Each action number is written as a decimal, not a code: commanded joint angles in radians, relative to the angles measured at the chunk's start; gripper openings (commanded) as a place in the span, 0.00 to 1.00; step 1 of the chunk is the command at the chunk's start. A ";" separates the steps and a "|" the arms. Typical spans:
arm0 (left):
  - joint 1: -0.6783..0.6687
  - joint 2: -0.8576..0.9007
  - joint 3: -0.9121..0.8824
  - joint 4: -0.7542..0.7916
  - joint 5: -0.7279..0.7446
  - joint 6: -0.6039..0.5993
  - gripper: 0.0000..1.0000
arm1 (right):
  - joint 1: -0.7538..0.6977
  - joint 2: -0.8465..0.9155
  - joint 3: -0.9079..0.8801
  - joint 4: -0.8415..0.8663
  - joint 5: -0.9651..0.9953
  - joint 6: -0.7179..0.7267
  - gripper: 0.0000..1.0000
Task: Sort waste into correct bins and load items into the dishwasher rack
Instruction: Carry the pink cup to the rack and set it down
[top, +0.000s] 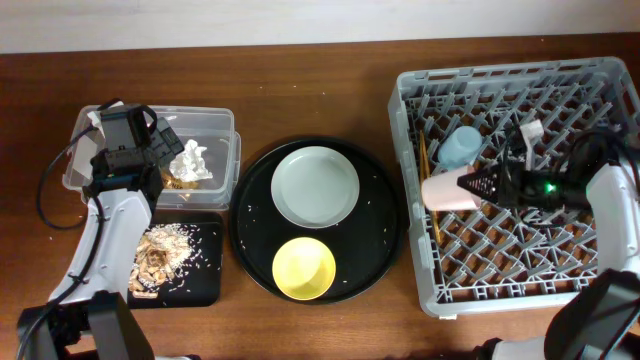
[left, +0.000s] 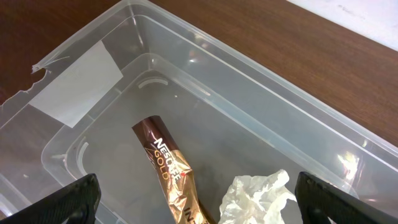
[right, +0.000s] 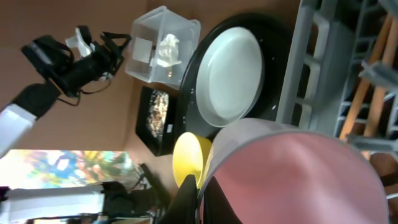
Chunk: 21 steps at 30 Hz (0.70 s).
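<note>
Lying in clear tub (left: 261, 93): wrapper (left: 171, 171) & tissue (left: 255, 196); scraps (top: 160, 255) in blk tray (top: 205, 282).

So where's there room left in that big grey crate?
The large grey plastic lattice crate is bare across its near half, between the small pink cup and the front wall. Its far left corner is crowded: light-blue cup, wooden chopsticks, pink cup in the right claw.

The left arm (top: 112, 228) rises from the near-left corner with its wrist bent over. The left gripper (top: 168, 143) tilts downward, fingers (left: 78, 199) spread wide, nothing between them. The right arm (top: 612, 210) reaches leftward, almost level. The right gripper (top: 472, 186) is clamped on the pink cup (top: 445, 192), one dark finger (right: 189, 200) against its side.
</note>
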<state>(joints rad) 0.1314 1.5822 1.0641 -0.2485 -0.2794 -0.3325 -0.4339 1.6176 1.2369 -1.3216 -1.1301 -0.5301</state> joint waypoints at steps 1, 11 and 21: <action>0.003 0.005 0.007 0.002 0.004 0.005 0.99 | -0.024 0.026 -0.019 0.014 -0.071 -0.039 0.04; 0.003 0.005 0.007 0.001 0.003 0.005 0.99 | -0.072 0.214 -0.067 0.089 -0.001 -0.038 0.04; 0.003 0.005 0.007 0.001 0.003 0.005 0.99 | -0.209 0.214 -0.018 0.072 0.125 0.068 0.22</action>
<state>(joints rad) 0.1314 1.5826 1.0641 -0.2485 -0.2794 -0.3325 -0.6254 1.8130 1.1934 -1.2480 -1.0870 -0.4633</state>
